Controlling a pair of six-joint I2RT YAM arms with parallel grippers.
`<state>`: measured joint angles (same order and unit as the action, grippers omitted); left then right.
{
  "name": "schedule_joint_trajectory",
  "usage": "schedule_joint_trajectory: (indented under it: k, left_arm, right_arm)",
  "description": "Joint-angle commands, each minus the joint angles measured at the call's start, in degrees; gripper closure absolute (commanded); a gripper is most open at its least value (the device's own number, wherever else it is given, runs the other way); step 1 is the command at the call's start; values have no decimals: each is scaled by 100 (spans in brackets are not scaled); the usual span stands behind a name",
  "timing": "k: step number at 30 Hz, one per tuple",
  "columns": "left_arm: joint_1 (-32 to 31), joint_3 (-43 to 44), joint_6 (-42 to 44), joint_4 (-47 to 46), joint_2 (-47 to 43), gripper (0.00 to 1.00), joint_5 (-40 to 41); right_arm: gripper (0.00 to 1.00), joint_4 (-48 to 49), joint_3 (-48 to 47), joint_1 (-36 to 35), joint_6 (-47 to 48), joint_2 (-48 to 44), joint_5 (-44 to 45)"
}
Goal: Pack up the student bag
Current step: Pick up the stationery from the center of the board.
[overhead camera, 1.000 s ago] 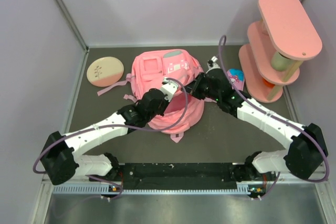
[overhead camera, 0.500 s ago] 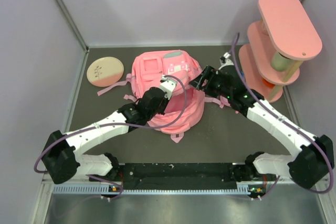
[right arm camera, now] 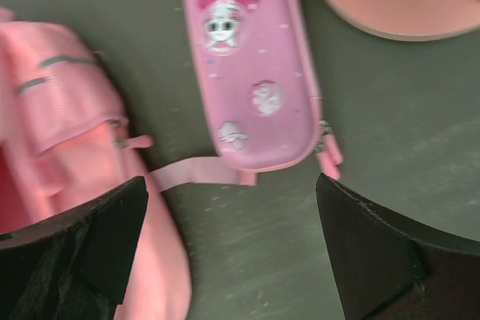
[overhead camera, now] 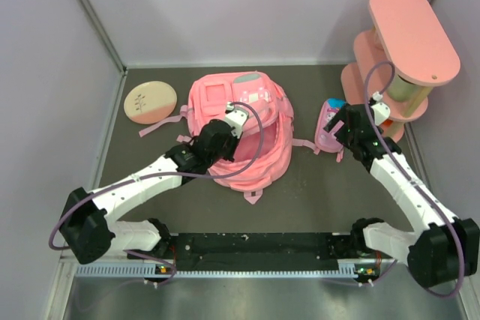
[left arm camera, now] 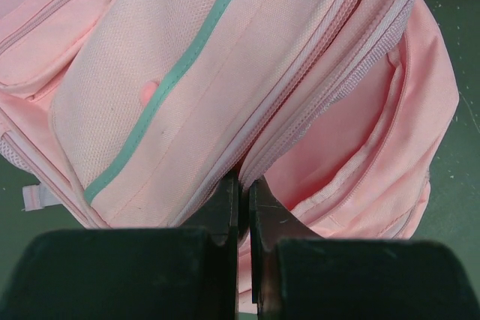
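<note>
1. Pink backpack (overhead camera: pixel 247 110) flat on the middle of the dark surface (overhead camera: pixel 315 192), straps trailing to the left and near sides.
2. Left hand (left arm camera: pixel 240 185) on the backpack's near half, fingers pressed almost together, pinching the fabric edge by the zip, with the main pocket gaping just right of it.
3. Right hand (right arm camera: pixel 232 245) spread wide, gripping nothing, hovering over the near end of a pink cartoon pencil case (right arm camera: pixel 251 88).
4. Pencil case flat on the surface, right of the backpack, with the foot of a pink tiered shelf (overhead camera: pixel 405 43) just to its right.
5. Round plate (overhead camera: pixel 150 103) with a plant drawing at far left, apart from the backpack.
</note>
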<state>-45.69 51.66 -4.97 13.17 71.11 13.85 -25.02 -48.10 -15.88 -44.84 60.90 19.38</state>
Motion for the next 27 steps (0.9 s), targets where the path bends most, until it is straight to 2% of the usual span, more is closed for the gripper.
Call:
schedule_joint_trajectory:
  k: [1,7,15,19,27]
  left_arm:
    - [174,231,-364,-183,-176,100,-13]
    - [254,195,-452,-122,-229,100,-216]
    - [394,81,-505,-51,-396,100,-365]
    - [429,90,-531,10,-396,100,-435]
    - [456,125,-549,63,-300,100,-514]
  right_arm:
    - [7,-4,-7,199,229,316,356]
    - [5,462,55,567,397,1151,251]
    - [5,980,-200,639,783,2100,304]
    - [5,1507,-200,753,1091,2329,-83]
    - [4,1561,-499,955,1118,2900,-557]
